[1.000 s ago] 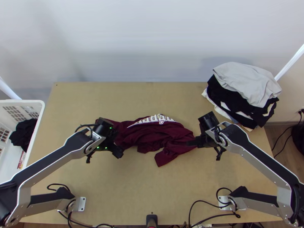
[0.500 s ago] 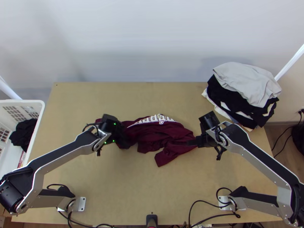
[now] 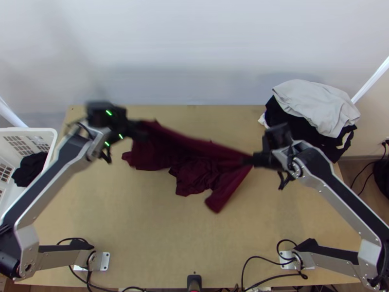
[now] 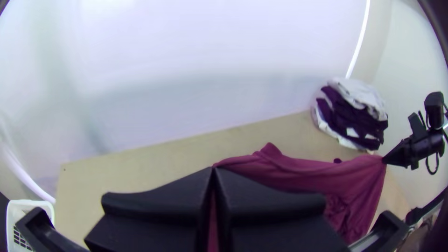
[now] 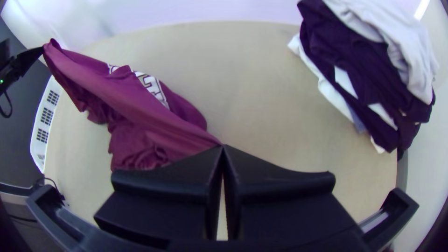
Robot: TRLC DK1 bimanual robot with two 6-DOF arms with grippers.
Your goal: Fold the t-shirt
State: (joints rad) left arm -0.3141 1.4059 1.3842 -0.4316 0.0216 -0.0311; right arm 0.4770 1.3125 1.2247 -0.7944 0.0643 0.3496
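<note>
- A maroon T-shirt (image 3: 163, 146) stretches over the light wooden table (image 3: 121, 219), its upper edge drawn taut between 2 grippers, the rest falling in bunched folds.
- 1 end of the edge is pinched between the closed jaws of the left gripper (image 3: 138, 129), toward the table's far left corner.
- The right gripper (image 3: 249, 160) has its 2 jaws closed on the opposite end, the cloth running from their tips.
- White lettering (image 5: 154, 88) curves across the shirt behind the taut edge.
- At the table's left side, a white plastic basket (image 3: 31, 130) with slotted walls holds black cloth (image 3: 29, 169).
- At the far right corner sits a pile of black and white garments (image 3: 287, 119), a light grey one (image 3: 316, 104) on top.
</note>
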